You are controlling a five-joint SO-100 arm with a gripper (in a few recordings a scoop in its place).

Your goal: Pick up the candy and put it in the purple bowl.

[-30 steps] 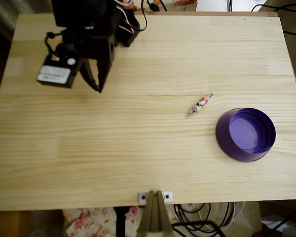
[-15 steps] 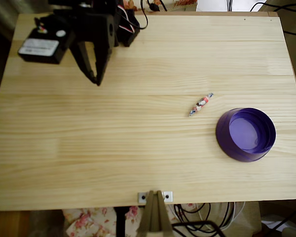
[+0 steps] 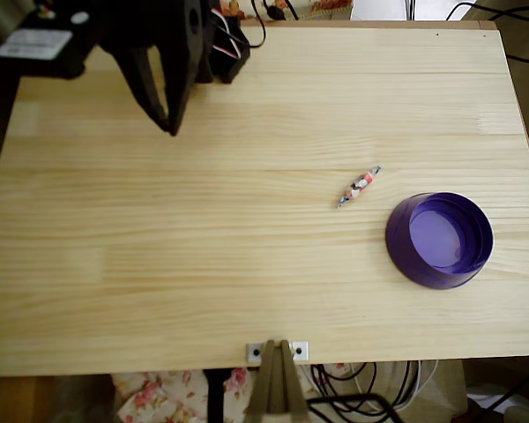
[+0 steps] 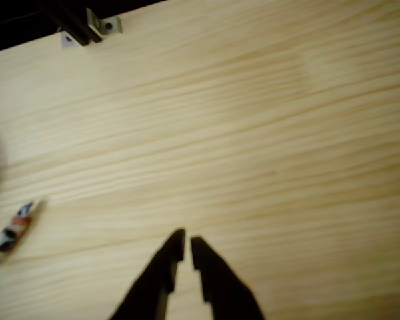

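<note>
The candy point(image 3: 360, 186), a slim white wrapped sweet with red and dark marks, lies on the wooden table right of centre in the overhead view. It also appears at the left edge of the wrist view point(image 4: 10, 230). Just to its lower right stands the purple bowl point(image 3: 397, 231), upright with nothing in it. My black gripper point(image 3: 170, 130) hangs over the table's upper left, far from the candy and the bowl. Its fingers meet at the tips with nothing between them point(image 4: 188, 241).
A metal bracket point(image 3: 277, 352) on a stand is fixed at the middle of the table's near edge, and it sits at the top left in the wrist view point(image 4: 87, 30). Cables point(image 3: 273, 11) lie by the arm's base at the top edge. Bare wood spans the table's middle.
The arm has swung up and to the left in the overhead view, and the gripper tips have drawn back toward the top edge. The candy and the bowl have not moved.
</note>
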